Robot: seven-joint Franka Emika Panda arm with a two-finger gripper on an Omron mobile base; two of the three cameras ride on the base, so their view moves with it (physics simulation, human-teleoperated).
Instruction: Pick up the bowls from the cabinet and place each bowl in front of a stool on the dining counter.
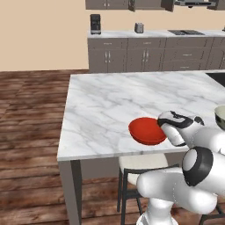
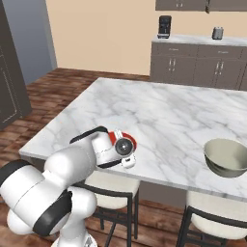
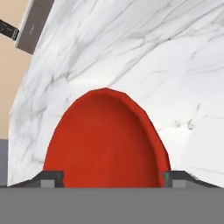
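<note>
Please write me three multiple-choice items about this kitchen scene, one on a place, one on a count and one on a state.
1. Where does the red bowl rest?
A. On the dining counter, near its front edge above a stool
B. On the wooden floor
C. Inside a wall cabinet

2. How many bowls stand on the dining counter?
A. One
B. Two
C. Four

3. How do the jaws of the gripper stand?
A. Shut on the red bowl, lifting it
B. Open, one tip on each side of the red bowl's near rim
C. Shut on a cup

Answers: 1 A, both base views show it on the marble slab above a cream seat. 2 B, the red one and the grey-green bowl to its right. 3 B, the hand view shows the tips wide apart with the bowl between them.
</note>
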